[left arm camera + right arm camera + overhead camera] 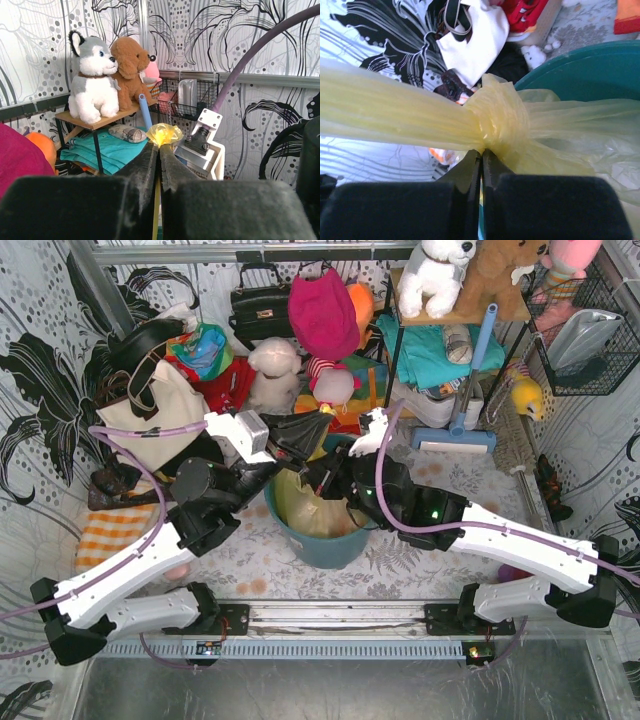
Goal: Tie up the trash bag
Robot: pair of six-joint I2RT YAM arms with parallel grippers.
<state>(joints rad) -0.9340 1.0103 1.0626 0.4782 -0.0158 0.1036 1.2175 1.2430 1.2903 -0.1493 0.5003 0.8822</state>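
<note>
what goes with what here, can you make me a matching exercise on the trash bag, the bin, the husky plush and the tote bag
Things:
1. trash bag
2. teal bin
3. husky plush
4. cream tote bag

Descriptions:
a. sits on a wooden shelf beside a brown plush dog
b. pale fabric with dark straps, at the left side of the table
c. yellow-green plastic, gathered into a knot
d. round and open-topped, with the bag inside it

Pairs: 1-c, 2-d, 3-a, 4-b
</note>
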